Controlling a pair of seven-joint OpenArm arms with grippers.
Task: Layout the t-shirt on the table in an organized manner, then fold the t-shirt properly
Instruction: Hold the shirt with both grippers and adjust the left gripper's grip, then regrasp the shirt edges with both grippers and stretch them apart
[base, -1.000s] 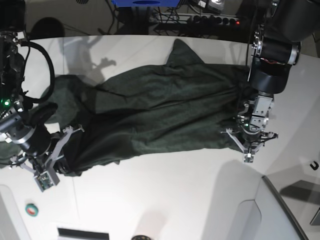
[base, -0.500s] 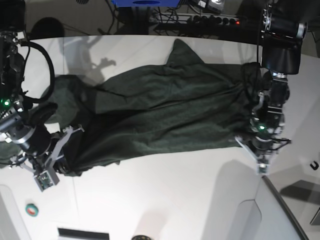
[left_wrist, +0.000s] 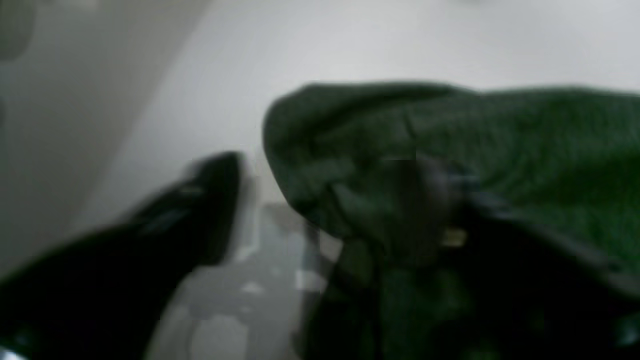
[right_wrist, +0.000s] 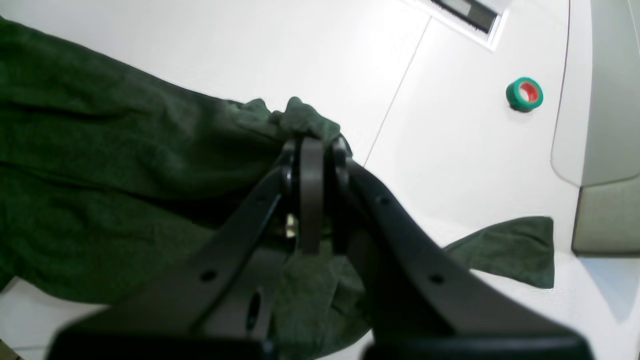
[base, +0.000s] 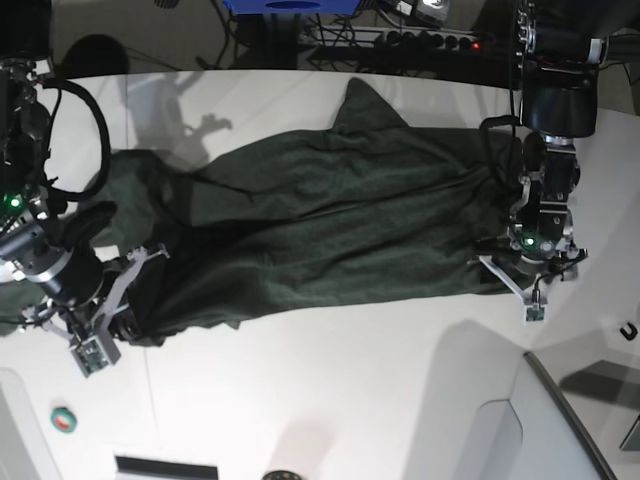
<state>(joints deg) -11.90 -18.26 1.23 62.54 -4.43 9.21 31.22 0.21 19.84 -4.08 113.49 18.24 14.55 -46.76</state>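
Observation:
The dark green t-shirt (base: 330, 220) lies stretched across the white table (base: 350, 400), rumpled, with one sleeve pointing to the far edge. My right gripper (base: 135, 305) sits at the shirt's left end. In the right wrist view the right gripper (right_wrist: 311, 145) is shut on a bunched fold of the t-shirt (right_wrist: 100, 150). My left gripper (base: 527, 272) is at the shirt's right end. The blurred left wrist view shows the left gripper (left_wrist: 320, 172) open. One finger (left_wrist: 210, 200) stands free over the table (left_wrist: 350, 40). The other finger is over the t-shirt.
A green tape roll (base: 64, 419) with a red core lies near the front left, also in the right wrist view as the tape roll (right_wrist: 523, 94). A grey angled panel (base: 560, 420) fills the front right corner. Cables and a power strip (base: 400, 40) run beyond the far edge.
The left gripper drew the shirt's right end further right, then opened its jaws. The right gripper kept its hold and shifted only slightly.

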